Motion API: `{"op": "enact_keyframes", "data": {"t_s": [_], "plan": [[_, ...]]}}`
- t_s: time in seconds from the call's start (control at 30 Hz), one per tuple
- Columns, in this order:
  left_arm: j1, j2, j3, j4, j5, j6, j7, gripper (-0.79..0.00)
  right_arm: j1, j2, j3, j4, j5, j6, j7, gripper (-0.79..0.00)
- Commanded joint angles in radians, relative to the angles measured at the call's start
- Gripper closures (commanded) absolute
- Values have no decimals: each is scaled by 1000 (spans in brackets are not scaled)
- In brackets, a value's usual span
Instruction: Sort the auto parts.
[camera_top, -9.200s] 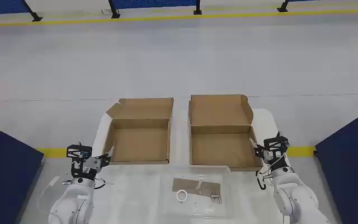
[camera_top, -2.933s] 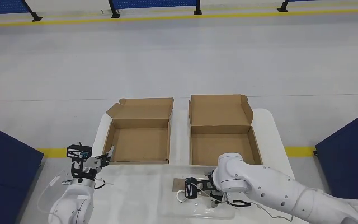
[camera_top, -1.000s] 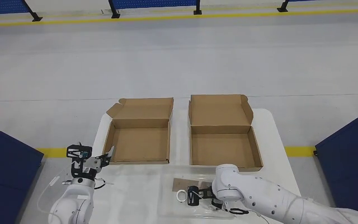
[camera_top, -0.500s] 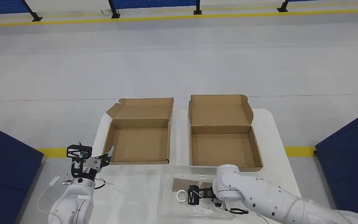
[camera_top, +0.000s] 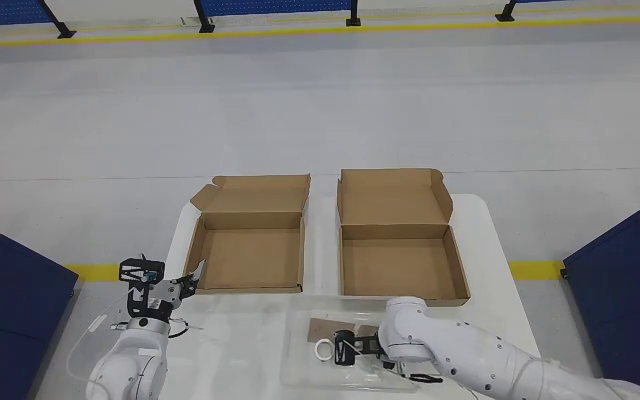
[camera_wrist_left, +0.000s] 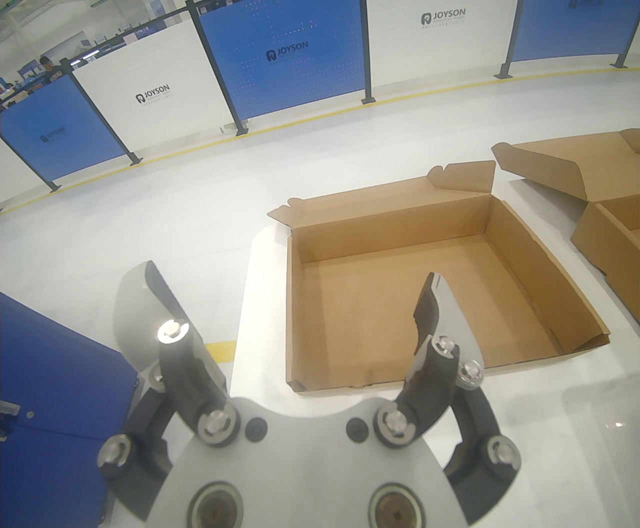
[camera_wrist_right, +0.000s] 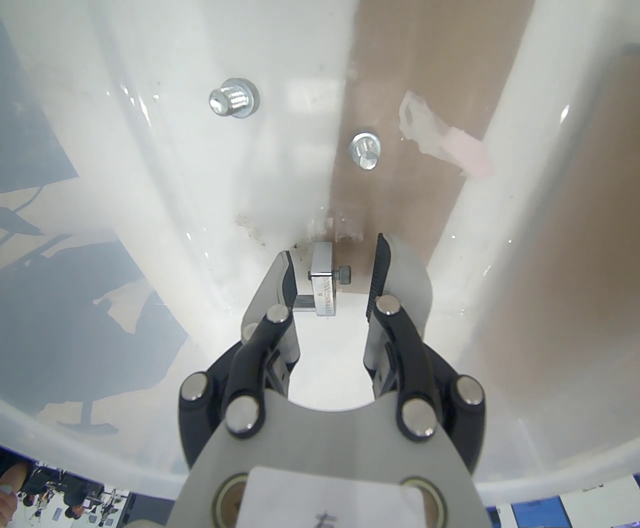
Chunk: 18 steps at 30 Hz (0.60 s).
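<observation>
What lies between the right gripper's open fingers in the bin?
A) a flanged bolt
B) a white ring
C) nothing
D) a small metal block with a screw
D: the right gripper straddles the small metal block, while a bolt and a second bolt lie farther off.

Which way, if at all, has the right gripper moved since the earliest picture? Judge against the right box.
Yes. From the near right corner of the right box, the right gripper went left and nearer the robot, into the clear tray.
</observation>
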Motion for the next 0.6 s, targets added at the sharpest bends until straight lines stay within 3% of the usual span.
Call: {"op": "enact_keyframes", "data": {"t_s": [0.0,0.57], "plan": [[0,0,0,0,0,0,0,-785,-7,3,4,-13,-12,4,4,-305],[0,0,0,0,0,0,0,-785,-39,-1,27,-4,-38,-17,5,-280]]}}
